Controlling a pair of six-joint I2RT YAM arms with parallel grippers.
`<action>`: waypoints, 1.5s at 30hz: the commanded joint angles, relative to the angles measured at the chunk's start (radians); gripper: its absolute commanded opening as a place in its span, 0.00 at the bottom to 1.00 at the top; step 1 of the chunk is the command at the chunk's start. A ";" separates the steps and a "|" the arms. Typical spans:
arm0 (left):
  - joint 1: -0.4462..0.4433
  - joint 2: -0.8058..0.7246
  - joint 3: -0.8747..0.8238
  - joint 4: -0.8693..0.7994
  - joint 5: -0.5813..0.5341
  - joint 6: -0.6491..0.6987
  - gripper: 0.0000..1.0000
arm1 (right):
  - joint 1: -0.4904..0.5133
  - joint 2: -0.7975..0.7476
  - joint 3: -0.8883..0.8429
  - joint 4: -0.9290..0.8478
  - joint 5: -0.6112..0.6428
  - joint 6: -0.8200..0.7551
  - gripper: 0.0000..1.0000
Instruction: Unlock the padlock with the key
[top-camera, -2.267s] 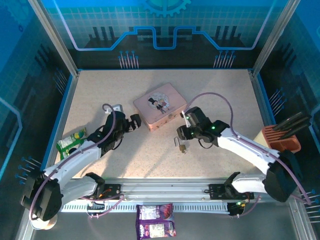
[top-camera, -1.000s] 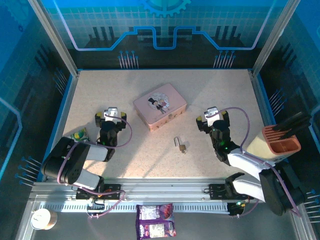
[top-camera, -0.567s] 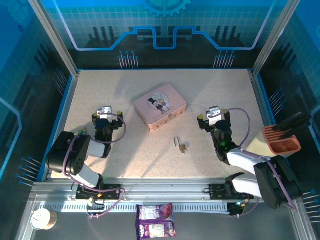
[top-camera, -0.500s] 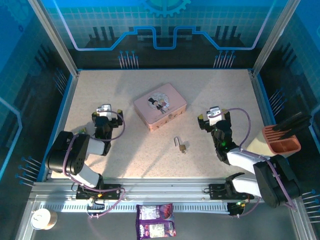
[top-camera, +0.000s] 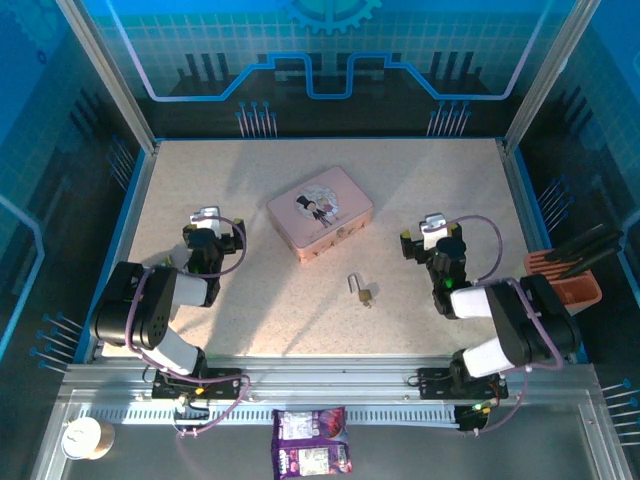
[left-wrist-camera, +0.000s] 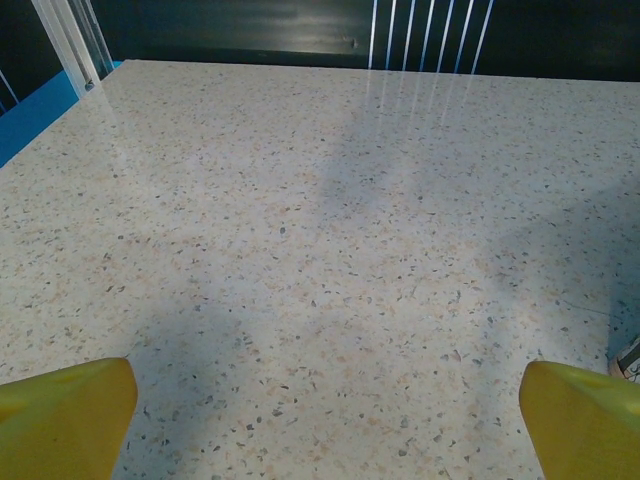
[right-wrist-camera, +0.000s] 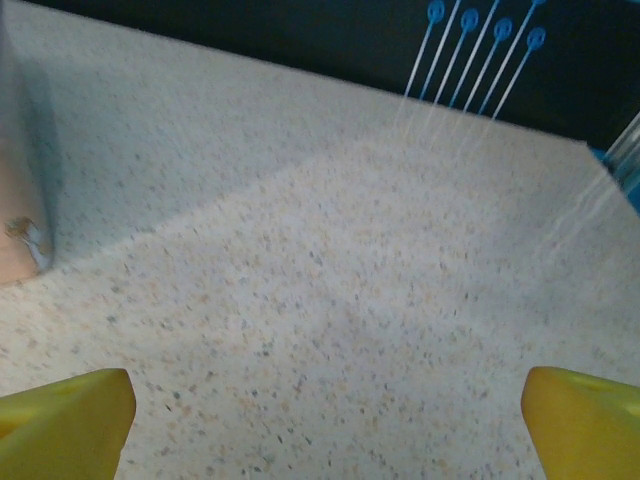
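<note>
— What takes up the most room?

— The speckled beige tabletop (top-camera: 440, 170), walled round by blue-lit panels. Two black-and-white robot arms are folded low at its near edge, the left arm (top-camera: 135, 315) and the right arm (top-camera: 515, 325), each pointing away towards the far wall.

— And their pincers?

— The left gripper (top-camera: 212, 227) hangs just over bare table, well left of centre. From its own wrist camera its yellow fingertips (left-wrist-camera: 65, 415) sit at the two bottom corners, spread wide with nothing between them. The right gripper (top-camera: 432, 236) is the same on the other side: its yellow fingertips (right-wrist-camera: 585, 415) are far apart, and only tabletop lies between them.

— What comes next in size?

— A pink rectangular tin with a cartoon picture on the lid (top-camera: 320, 213), lying flat and skewed near the middle of the table. Its edge also creeps in at the left of the right wrist view. Then a terracotta-coloured slotted rack (top-camera: 565, 285) off the right edge with dark handles sticking out, and a purple snack packet (top-camera: 312, 455) in front of the rail.

— The padlock?

— The tiny brass-gold padlock with a thin silver shackle (top-camera: 362, 291) lies flat on the table, near the tin's near corner, between the two grippers and closer to the right one, touching neither.

— The key?

— Too small to tell apart from the padlock.
</note>
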 joint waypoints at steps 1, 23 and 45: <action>0.005 -0.007 0.011 0.003 0.019 -0.018 0.99 | -0.077 0.057 0.030 0.110 -0.095 0.070 1.00; 0.005 -0.006 0.011 0.003 0.019 -0.018 0.99 | -0.101 0.048 0.102 -0.043 -0.088 0.102 1.00; 0.005 -0.006 0.011 0.002 0.018 -0.016 0.99 | -0.100 0.049 0.102 -0.042 -0.089 0.101 1.00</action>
